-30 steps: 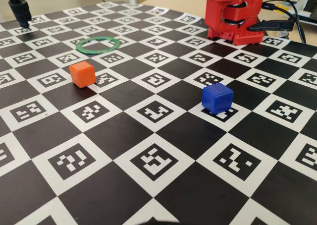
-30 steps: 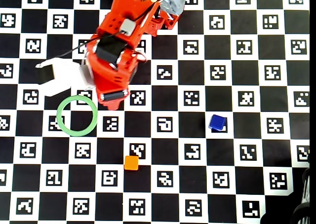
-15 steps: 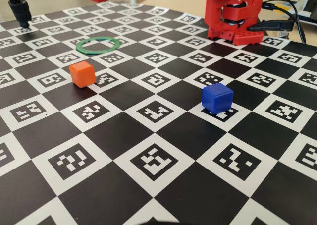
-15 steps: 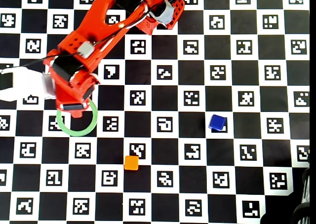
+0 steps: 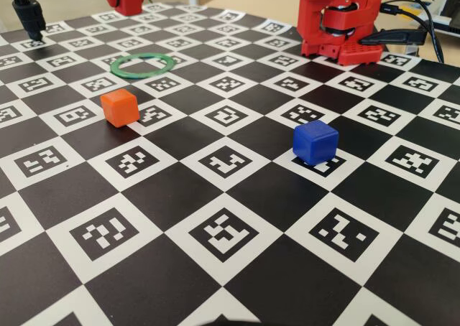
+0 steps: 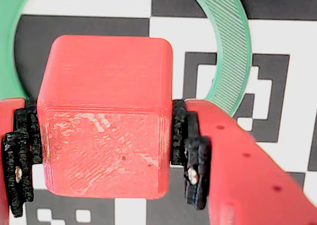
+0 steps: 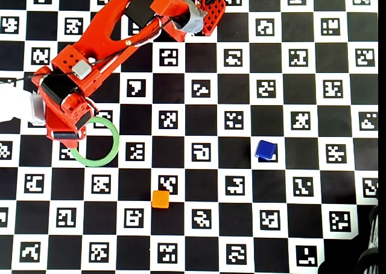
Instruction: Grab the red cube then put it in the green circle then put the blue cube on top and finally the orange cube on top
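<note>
Cube (image 6: 105,118) first: the red one sits clenched between the jaws in the wrist view, black ribbed pads pressed against its two side faces, its top half standing proud of the pads. The grip looks square and firm, with no visible tilt.

Just beyond the cube, below the jaws, lies the ring (image 6: 224,46). The wrist view shows its green arc curving past the cube's upper right, with another sliver at the upper left, so the cube seems to hang over the ring's hollow, somewhat toward one side. The overhead view agrees loosely: the arm's head covers the ring's (image 7: 112,142) upper-left edge rather than its middle. How high the cube hangs above the worktop (image 7: 199,177) cannot be told.

The likely fault from here is an off-centre release. If the jaws open now, the cube may land on the ring's rim or straddle it and rest tilted, a poor base for two more cubes. Dropping from height could make it bounce or roll out. Lowering too far risks a fingertip catching the thin ring and dragging it, since nothing appears to pin it down.

Farther off, the orange cube (image 7: 160,199) rests well clear of the jaws, and the blue cube (image 7: 265,149) farther still; neither is at risk yet.
</note>
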You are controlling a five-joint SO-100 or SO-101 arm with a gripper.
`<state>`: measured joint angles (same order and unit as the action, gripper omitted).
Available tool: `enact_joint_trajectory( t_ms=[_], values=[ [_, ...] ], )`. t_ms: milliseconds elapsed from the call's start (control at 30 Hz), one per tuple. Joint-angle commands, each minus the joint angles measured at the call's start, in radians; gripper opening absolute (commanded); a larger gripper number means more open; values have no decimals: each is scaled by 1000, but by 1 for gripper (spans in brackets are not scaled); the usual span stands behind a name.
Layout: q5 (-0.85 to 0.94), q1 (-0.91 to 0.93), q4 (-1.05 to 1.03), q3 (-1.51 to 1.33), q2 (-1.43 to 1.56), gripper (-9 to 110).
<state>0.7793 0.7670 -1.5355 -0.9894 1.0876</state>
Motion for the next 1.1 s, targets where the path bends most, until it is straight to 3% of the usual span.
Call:
enact_joint_trajectory(
  t_ms=[0,467,1067],
  values=[
    [3,-5,32,-3,54,4],
    [-66,-95,84,-150,127,4],
    [-44,-77,255,-347,250,4]
  ],
)
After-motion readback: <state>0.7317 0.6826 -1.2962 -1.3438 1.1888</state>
